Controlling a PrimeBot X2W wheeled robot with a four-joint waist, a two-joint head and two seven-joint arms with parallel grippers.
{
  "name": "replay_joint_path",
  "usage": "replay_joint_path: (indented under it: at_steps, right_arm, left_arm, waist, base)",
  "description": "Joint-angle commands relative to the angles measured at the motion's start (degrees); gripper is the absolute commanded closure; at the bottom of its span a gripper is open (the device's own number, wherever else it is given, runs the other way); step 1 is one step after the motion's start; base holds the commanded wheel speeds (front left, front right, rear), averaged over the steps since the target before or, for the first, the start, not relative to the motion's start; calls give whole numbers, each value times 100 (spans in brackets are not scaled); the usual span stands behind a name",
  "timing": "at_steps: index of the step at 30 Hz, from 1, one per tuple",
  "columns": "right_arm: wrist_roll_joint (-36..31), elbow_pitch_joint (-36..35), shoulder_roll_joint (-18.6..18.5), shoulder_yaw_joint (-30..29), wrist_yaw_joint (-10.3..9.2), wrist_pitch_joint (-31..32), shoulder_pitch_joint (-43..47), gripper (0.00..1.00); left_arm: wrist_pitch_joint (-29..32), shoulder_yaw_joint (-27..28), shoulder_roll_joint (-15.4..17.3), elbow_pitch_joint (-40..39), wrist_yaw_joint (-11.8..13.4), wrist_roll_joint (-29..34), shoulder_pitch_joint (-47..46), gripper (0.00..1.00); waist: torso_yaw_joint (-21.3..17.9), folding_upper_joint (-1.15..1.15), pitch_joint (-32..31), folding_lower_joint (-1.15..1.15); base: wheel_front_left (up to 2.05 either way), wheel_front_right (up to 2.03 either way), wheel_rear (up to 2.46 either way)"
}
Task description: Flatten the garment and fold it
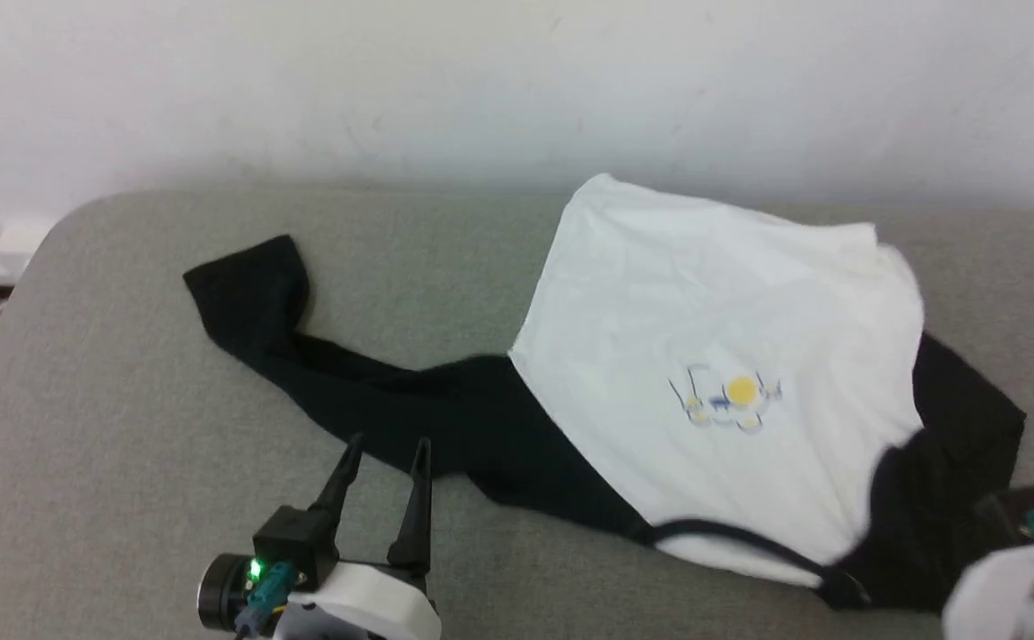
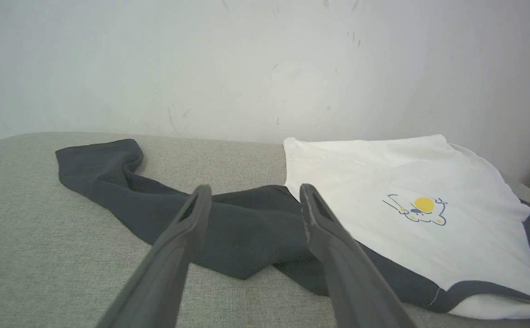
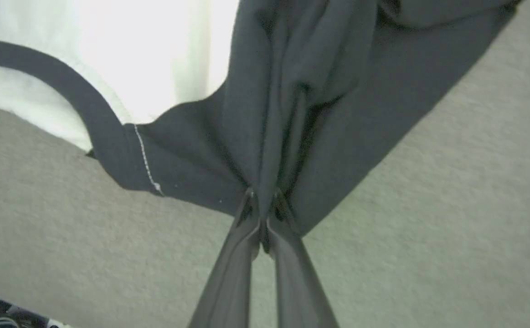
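Observation:
The garment (image 1: 721, 356) lies on a grey cushioned surface (image 1: 108, 427), white body up with a small yellow-and-blue print (image 1: 730, 400). One black sleeve (image 1: 303, 356) stretches out to the left, its cuff folded over. My left gripper (image 1: 388, 449) is open at the near edge of that sleeve, fingertips well above the cushion and pointing level. My right gripper (image 3: 262, 200) is shut on a pinch of the bunched black sleeve (image 3: 292, 114) by the black neck trim (image 3: 78, 100). In the head view its wrist (image 1: 1014, 560) sits at the lower right, fingers hidden.
A pale wall (image 1: 517, 89) rises right behind the cushion. The cushion's rounded left end (image 1: 28, 284) drops toward the floor. Bare grey fabric lies in front of the garment (image 1: 570, 587).

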Motion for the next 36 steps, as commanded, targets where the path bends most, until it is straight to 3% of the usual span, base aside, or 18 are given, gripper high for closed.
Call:
replay_joint_path:
  at_steps: [1,7,9,17,23,26,30,35,36]
  right_arm:
    - [43,-200,-148,-143,-6,268,253,100]
    - [228,-1134,-334,-733,-6,1317,1075,100]
    - [214,-1265,-224,-833,-6,1163,1045,0]
    - [150,-1662,152,-844,-6,-546,243,0]
    - [-42,-1892,293,-726,-6,-1622,-179,0]
    - [-61,-1949,399,-650,-6,-1882,-284,0]
    - [-86,-1957,496,-601,-6,-2076,-397,0]
    - [-72,-1873,533,-508,-6,-2240,-556,0]
    - [-72,-1873,533,-508,-6,-2240,-556,0]
  left_arm:
    - [-29,-9,3,35,-35,-26,84,0]
    - [-30,-28,6,121,-50,-57,167,0]
    - [-15,-38,13,179,-57,-73,172,0]
    - [345,93,87,429,62,-201,-25,0]
    - [1443,59,284,819,171,-100,-909,0]
    - [2118,106,352,1130,247,-125,-1482,0]
    - [3027,128,483,1649,92,-271,-2257,0]
    - [4366,109,900,2343,-191,-368,-3243,0]
    - [4366,109,900,2343,-191,-368,-3243,0]
  waist:
    - [-233,0,-258,0]
    - [-334,0,-381,0]
    - [-353,0,-362,0]
    - [-425,0,-169,0]
    - [-641,0,196,0]
    - [-780,0,410,0]
    - [-973,0,714,0]
    - [-1171,0,1072,0]
    - [-1171,0,1072,0]
  base:
    - [0,0,0]
    - [0,0,0]
    - [0,0,0]
    - [0,0,0]
    - [0,0,0]
    - [0,0,0]
    - [0,0,0]
    - [0,0,0]
    - [0,0,0]
